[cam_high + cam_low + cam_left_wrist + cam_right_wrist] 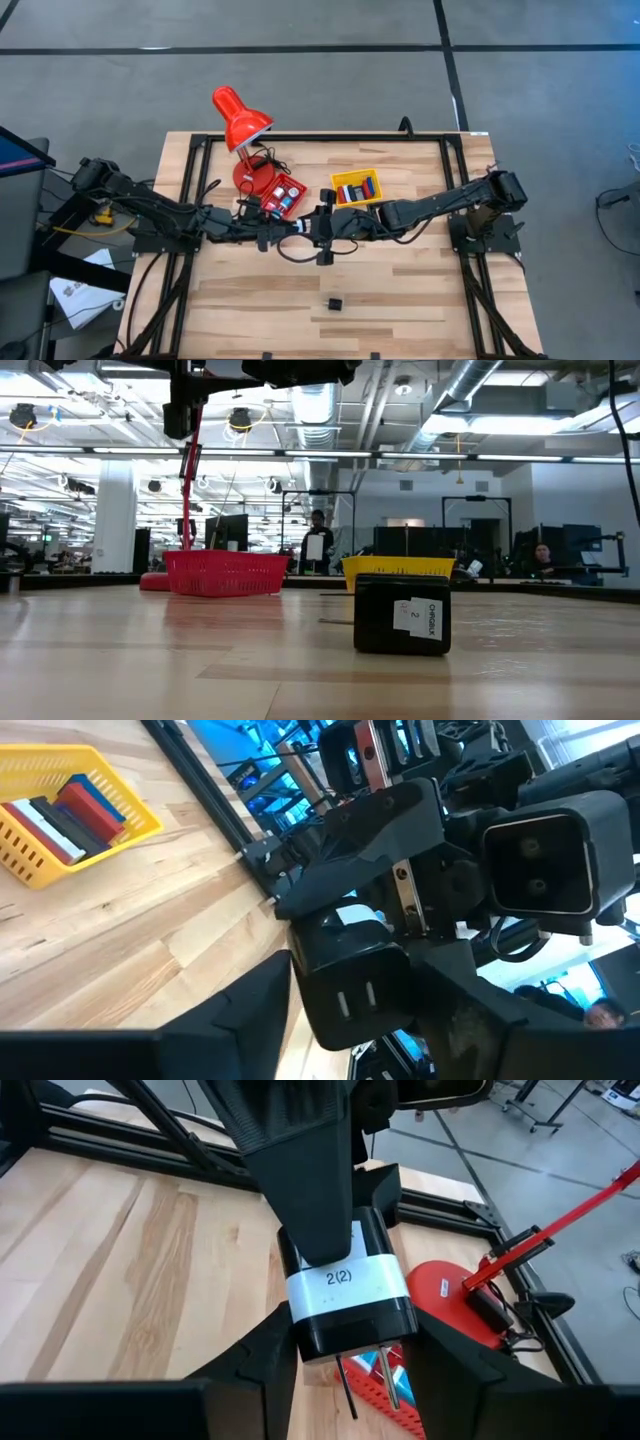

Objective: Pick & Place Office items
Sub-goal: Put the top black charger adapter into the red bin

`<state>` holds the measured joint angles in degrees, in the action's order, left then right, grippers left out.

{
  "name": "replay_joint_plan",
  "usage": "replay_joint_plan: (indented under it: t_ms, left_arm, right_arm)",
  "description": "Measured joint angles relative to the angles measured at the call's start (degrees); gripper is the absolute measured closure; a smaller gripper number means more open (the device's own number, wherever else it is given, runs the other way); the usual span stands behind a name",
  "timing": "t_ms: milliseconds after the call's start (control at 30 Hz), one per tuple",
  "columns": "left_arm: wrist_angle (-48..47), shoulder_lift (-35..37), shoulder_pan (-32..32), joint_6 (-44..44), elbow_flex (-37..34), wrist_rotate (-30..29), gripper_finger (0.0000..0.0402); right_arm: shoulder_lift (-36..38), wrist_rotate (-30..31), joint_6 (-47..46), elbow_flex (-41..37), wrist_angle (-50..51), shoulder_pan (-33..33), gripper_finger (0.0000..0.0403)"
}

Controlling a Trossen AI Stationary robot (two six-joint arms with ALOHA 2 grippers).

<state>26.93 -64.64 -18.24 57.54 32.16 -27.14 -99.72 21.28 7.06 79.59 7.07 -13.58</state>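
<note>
Both grippers pinch one black block (345, 1285) in mid-air between the baskets — left gripper (297, 226), right gripper (322, 228) — seemingly a handover.

Black labelled block (345, 1295) held mid-air; another (335, 302) lies alone on wood.
</note>
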Motion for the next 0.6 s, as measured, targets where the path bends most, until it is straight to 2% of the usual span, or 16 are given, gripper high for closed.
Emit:
replay_joint_plan:
  t_ms: [167,433,600]
  left_arm:
    - [-0.15,0.00,0.00,0.42,0.00,-0.07,0.0243]
    - [-0.34,0.00,0.00,-0.57,0.00,-0.04,0.0227]
    - [-1.13,-0.09,0.00,-2.26,-0.11,-0.38,0.0243]
  right_arm:
    - [0.00,0.24,0.49,-0.04,0.20,0.00,0.0255]
    - [0.00,-0.21,0.85,-0.04,-0.19,0.00,0.0226]
    - [0.07,-1.17,0.68,0.02,-0.89,-0.20,0.0199]
